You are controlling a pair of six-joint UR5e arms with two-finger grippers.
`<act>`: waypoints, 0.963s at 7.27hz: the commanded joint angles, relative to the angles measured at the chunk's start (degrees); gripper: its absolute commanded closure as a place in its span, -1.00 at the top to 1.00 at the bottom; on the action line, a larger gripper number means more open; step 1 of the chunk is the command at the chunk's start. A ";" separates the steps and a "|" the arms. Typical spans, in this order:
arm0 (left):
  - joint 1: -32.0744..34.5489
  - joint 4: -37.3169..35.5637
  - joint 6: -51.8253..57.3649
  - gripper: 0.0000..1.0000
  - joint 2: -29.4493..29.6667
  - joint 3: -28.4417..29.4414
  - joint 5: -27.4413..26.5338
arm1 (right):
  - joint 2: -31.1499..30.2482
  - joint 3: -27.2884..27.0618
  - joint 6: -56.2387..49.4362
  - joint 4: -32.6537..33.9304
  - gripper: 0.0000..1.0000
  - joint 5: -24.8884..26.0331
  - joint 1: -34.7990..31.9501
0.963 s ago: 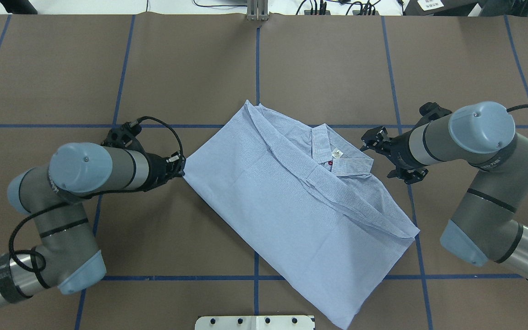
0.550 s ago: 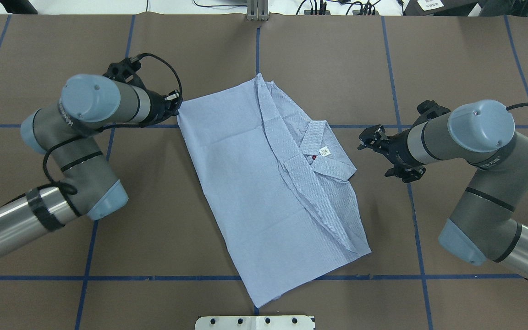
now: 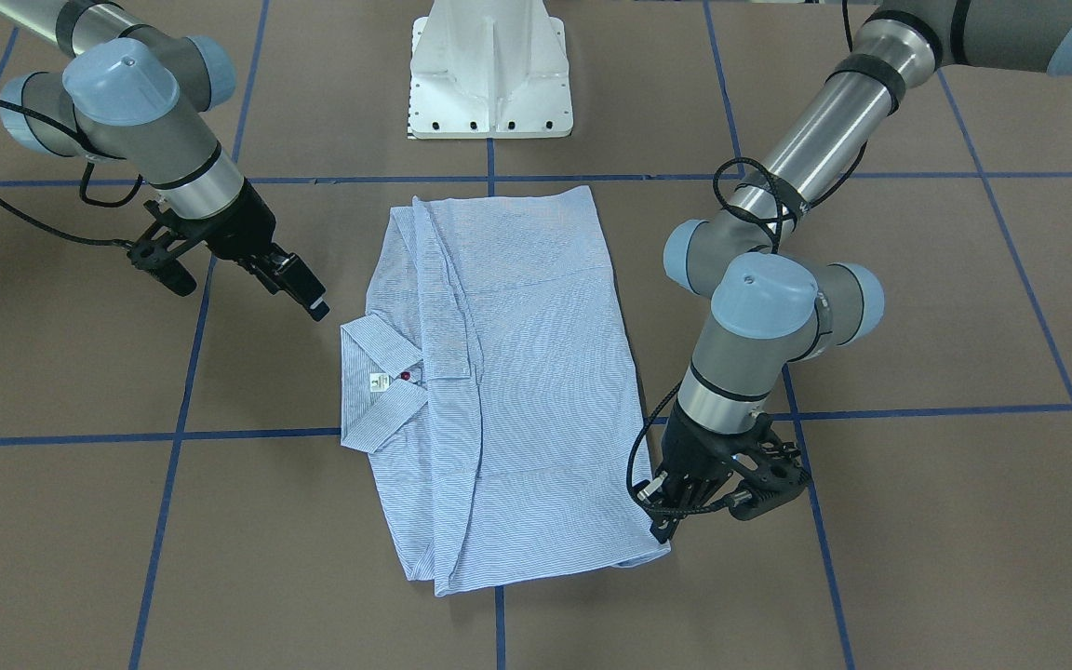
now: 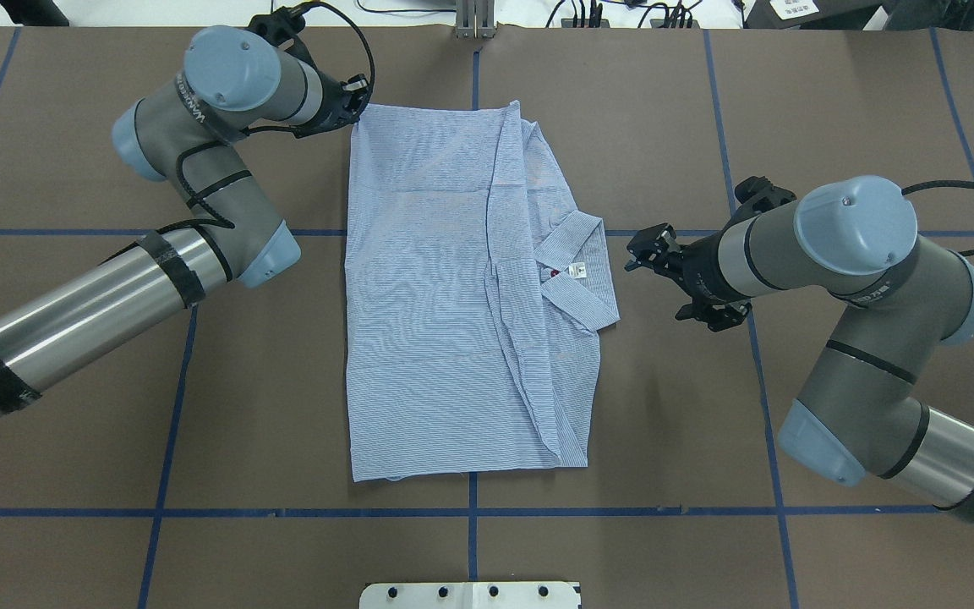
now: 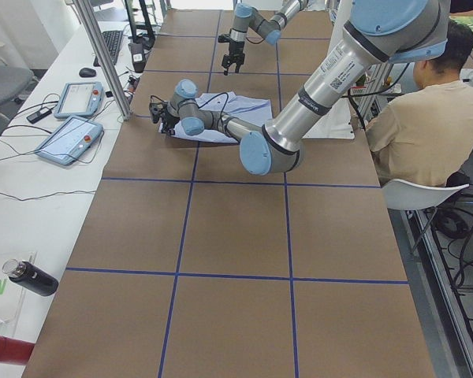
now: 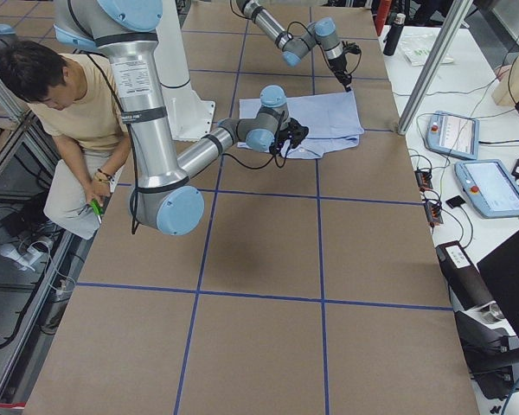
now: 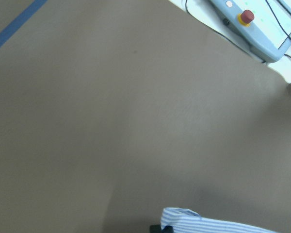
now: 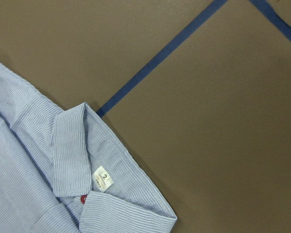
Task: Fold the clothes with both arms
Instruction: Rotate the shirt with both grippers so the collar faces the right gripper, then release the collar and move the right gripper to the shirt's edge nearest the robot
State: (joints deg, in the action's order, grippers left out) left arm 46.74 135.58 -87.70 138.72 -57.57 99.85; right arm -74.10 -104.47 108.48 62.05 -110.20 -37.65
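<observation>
The light blue striped shirt [image 4: 436, 296] lies folded in a long rectangle at the table's middle, with its collar and white tag [image 4: 576, 271] on its right edge. My left gripper [image 4: 357, 103] is shut on the shirt's far left corner; it also shows in the front view [image 3: 662, 523]. The left wrist view shows that corner [image 7: 208, 222] at its bottom edge. My right gripper [image 4: 660, 283] is open and empty, just right of the collar and apart from it; it also shows in the front view [image 3: 303, 293]. The right wrist view shows the collar and tag [image 8: 103, 178].
The white pedestal base [image 3: 489, 74] stands at the near table edge. A metal post [image 4: 475, 21] is at the far edge. Teach pendants [image 5: 79, 98] lie on the side bench beyond it. A seated person [image 6: 65, 104] is beside the robot.
My left gripper has dragged the shirt's corner toward the far edge, which turned the shirt from a diagonal to square with the table. My right gripper has moved slightly left, toward the collar.
</observation>
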 commanded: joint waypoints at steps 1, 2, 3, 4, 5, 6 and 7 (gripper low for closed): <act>0.10 2.23 1.82 -0.35 5.04 6.29 0.08 | 2.02 0.05 0.24 0.52 1.00 2.69 2.21; 0.45 2.15 6.00 -0.07 4.90 6.15 0.35 | 2.29 -0.12 0.33 0.61 1.00 6.45 4.23; 1.50 1.71 6.57 -0.07 3.41 4.06 2.78 | 2.55 -0.12 0.41 0.79 1.00 9.88 6.86; 3.25 1.36 8.40 -0.07 -0.78 -1.35 7.33 | 2.99 -0.21 0.85 0.79 1.00 11.31 8.10; 4.92 0.31 10.33 -0.06 -5.78 -8.02 11.21 | 3.08 -0.73 5.12 2.18 1.00 11.93 10.03; 5.29 -1.27 10.35 -0.06 -7.22 -10.61 11.77 | 3.52 -1.00 9.77 2.72 1.00 17.07 13.96; 5.29 -2.24 10.44 -0.06 -7.32 -10.90 11.77 | 3.61 -1.44 13.56 4.20 1.00 22.69 18.18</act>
State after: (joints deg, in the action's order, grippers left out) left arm 51.66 134.70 -77.62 132.61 -66.53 110.84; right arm -70.73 -105.42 117.17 64.78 -93.64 -24.25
